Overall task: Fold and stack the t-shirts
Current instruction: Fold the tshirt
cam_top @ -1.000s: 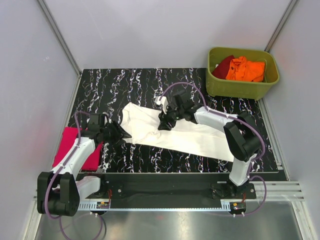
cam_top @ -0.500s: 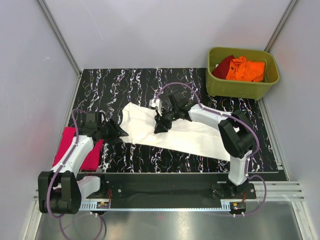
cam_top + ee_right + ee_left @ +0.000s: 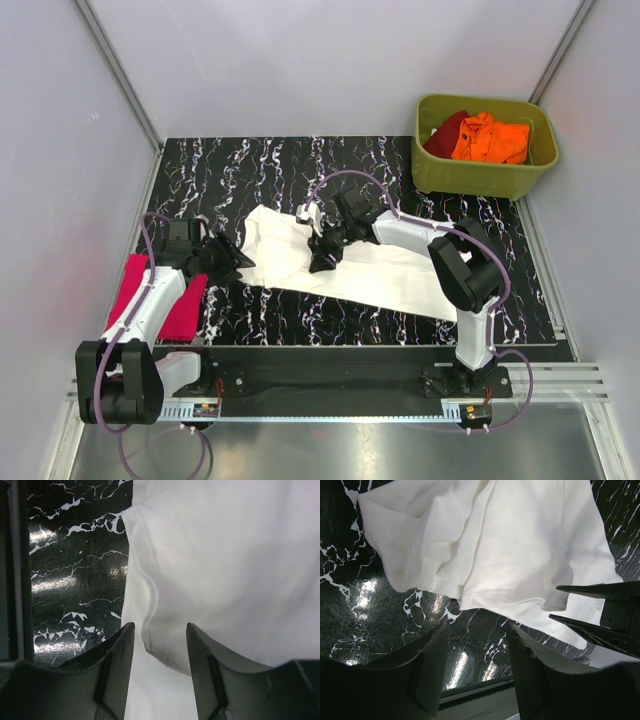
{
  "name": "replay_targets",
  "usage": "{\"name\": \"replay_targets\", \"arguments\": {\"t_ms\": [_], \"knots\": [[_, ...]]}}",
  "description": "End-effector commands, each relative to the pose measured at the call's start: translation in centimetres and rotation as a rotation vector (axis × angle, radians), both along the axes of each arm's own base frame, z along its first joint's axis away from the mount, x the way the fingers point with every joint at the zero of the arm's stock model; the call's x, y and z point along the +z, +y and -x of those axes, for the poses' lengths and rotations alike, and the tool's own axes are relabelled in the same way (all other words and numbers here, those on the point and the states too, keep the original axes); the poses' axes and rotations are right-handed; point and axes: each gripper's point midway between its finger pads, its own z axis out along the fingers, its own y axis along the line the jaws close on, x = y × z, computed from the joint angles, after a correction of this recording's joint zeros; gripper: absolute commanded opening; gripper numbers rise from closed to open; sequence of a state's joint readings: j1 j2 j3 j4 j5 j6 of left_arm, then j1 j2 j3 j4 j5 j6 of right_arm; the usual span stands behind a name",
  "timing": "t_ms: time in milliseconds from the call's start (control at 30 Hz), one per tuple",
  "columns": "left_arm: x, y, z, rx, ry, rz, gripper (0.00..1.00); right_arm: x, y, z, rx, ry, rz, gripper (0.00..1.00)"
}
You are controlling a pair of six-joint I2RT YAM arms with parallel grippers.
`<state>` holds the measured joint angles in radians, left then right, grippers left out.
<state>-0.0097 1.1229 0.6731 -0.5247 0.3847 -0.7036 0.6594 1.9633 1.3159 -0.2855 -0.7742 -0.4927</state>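
A white t-shirt [image 3: 385,272] lies spread and partly folded across the middle of the black marbled table. It also shows in the left wrist view [image 3: 520,545] and the right wrist view [image 3: 225,555]. My left gripper [image 3: 243,263] [image 3: 477,630] is open and empty, low over bare table just short of the shirt's left edge. My right gripper [image 3: 320,264] [image 3: 160,630] is open over the shirt's left part, with a folded hem edge between its fingers. A folded magenta-pink t-shirt [image 3: 187,305] lies at the left, partly under my left arm.
An olive-green tub [image 3: 480,178] stands at the back right, holding an orange shirt [image 3: 490,138] and a dark red one [image 3: 447,128]. Grey walls close in the table on three sides. A metal rail runs along the near edge.
My right gripper has moved left and slightly nearer along the white shirt. My left arm has shifted a little to the left. Both grippers stay open.
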Motion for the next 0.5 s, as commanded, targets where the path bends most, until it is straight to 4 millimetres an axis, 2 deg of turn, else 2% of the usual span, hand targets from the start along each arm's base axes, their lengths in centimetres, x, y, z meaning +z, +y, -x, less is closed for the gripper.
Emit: {"name": "replay_targets", "arguments": {"t_ms": [0, 200, 300, 433, 467], "knots": [[1.2, 0.1, -1.2, -0.012, -0.055, -0.002, 0.54, 1.3, 0.2, -0.6, 0.012, -0.096, -0.011, 0.54], [0.8, -0.1, -1.0, -0.018, -0.045, 0.009, 0.54, 0.9, -0.6, -0.1, 0.012, -0.116, 0.002, 0.57], [0.7, -0.1, -1.0, -0.020, -0.043, 0.011, 0.54, 0.9, -0.6, 0.3, 0.020, -0.101, -0.005, 0.54], [1.0, 0.0, -1.2, -0.022, -0.051, 0.004, 0.54, 0.9, -0.1, -0.3, -0.012, -0.090, -0.015, 0.38], [1.2, 0.1, -1.4, -0.020, -0.055, -0.001, 0.54, 1.4, 0.2, -0.9, -0.028, -0.090, -0.019, 0.28]]}}
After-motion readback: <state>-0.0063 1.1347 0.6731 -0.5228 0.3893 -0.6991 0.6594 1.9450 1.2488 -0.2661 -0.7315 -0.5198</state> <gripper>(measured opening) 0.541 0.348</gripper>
